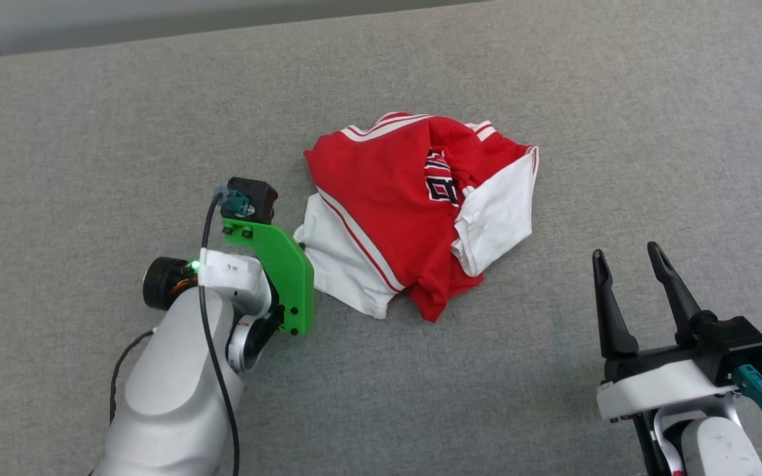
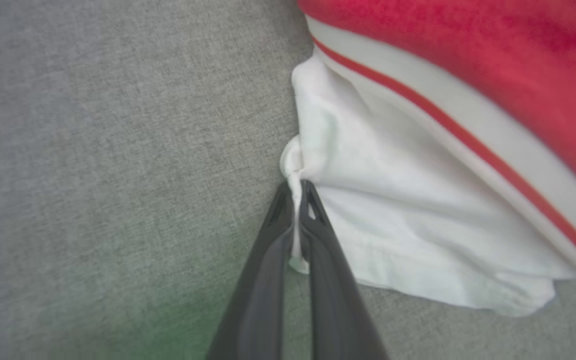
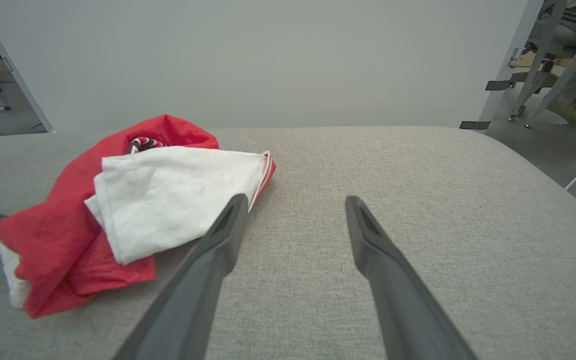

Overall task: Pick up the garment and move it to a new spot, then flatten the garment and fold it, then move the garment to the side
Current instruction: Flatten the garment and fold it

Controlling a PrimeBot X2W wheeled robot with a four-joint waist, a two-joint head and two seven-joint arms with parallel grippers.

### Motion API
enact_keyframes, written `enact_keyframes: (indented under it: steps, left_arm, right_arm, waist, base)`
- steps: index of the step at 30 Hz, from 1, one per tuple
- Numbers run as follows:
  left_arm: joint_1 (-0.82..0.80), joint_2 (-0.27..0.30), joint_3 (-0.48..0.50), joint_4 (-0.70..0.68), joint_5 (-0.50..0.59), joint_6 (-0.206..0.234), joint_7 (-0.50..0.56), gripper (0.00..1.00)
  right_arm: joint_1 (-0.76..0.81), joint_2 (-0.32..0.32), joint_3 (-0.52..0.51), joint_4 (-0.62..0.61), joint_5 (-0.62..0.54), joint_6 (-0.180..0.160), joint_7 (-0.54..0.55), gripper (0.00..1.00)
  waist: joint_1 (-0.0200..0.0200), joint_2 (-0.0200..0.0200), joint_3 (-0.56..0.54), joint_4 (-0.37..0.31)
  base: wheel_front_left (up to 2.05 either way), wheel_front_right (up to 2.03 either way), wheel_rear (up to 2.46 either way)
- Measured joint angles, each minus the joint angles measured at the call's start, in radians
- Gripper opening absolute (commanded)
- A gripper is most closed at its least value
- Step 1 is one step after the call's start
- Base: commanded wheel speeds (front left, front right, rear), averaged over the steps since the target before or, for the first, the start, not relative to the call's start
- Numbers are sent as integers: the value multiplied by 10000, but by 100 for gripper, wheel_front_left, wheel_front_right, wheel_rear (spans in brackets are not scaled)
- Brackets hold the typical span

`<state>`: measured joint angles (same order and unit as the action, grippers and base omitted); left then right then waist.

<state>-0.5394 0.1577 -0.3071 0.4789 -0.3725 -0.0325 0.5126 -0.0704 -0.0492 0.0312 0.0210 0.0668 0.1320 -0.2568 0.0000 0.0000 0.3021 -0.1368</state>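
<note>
**Left pincer (image 2: 295, 190) pinching garment (image 1: 387, 198) sleeve**

I grip the white sleeve hem (image 2: 295, 162) at the heap's edge: loose cloth, easy lift. Garment lies crumpled mid grey padded surface (image 1: 90, 132). Right pincer (image 1: 627, 256) hangs spread, well apart, free for 2-handed flattening.

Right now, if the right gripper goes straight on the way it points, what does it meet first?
Probably nothing: bare grey surface lies ahead of the right gripper; the garment sits just left of that line.
</note>
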Motion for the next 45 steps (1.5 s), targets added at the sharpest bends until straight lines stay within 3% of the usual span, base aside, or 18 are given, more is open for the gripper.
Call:
enact_keyframes:
  steps: [3, 6, 16, 20, 23, 24, 25, 32, 39, 45]
  left_arm:
    - [276, 65, 217, -169, -86, 33, -468, 0]
    - [623, 385, 681, -660, -247, 337, -936, 0]
    - [2166, 1511, 2253, -2713, -865, 1091, -1114, 0]
    - [2805, 1672, 2560, -2788, -1106, 1197, -1114, 0]
    - [3086, 1628, 2495, -2483, -1227, 1030, -1202, 0]
    - [3122, 1628, 2454, -2355, -1223, 974, -1310, 40]
    - [3140, 1632, 2403, -2217, -1175, 930, -1499, 100]
    - [3109, 1475, 2065, -1944, -851, 290, -3616, 100]
    - [3162, 1124, 1455, -2119, -362, -535, -6932, 100]
    - [3997, 694, 1204, -2704, 299, -690, -7676, 100]
  right_arm:
    - [10, 0, -38, 56, 0, 0, 0, 100]
    - [29, 4, -38, 104, 0, 0, 0, 100]
    - [157, 4, -119, 186, 73, 0, 0, 100]
    - [230, 4, -132, 211, 71, 0, 0, 100]
    - [233, 6, -130, 247, 65, 0, 0, 100]
    - [233, 4, -134, 270, 61, 0, 0, 100]
    - [235, 2, -136, 297, 50, 0, 0, 100]
    - [324, 2, -245, 391, -54, 0, 0, 100]
    - [566, 2, -339, 422, -171, 0, 0, 100]
    - [757, 4, -431, 405, -199, 0, 0, 100]
  waist:
    - [0, 0, -199, 104]
    - [0, 0, -443, 227]
    - [0, 0, -1039, 821]
    - [0, 0, -1144, 1005]
    - [0, 0, -1190, 1101]
    - [1, 0, -1208, 1121]
    - [0, 0, -1234, 1143]
    - [0, 0, -1517, 1340]
    - [0, 0, -1980, 1630]
    - [0, 0, -2272, 1951]
  base:
    - [0, 0, 0]
    - [0, 0, 0]
    - [0, 0, 0]
    - [0, 0, 0]
    - [0, 0, 0]
    - [0, 0, 0]
    - [0, 0, 0]
    - [0, 0, 0]
    - [0, 0, 0]
    - [0, 0, 0]
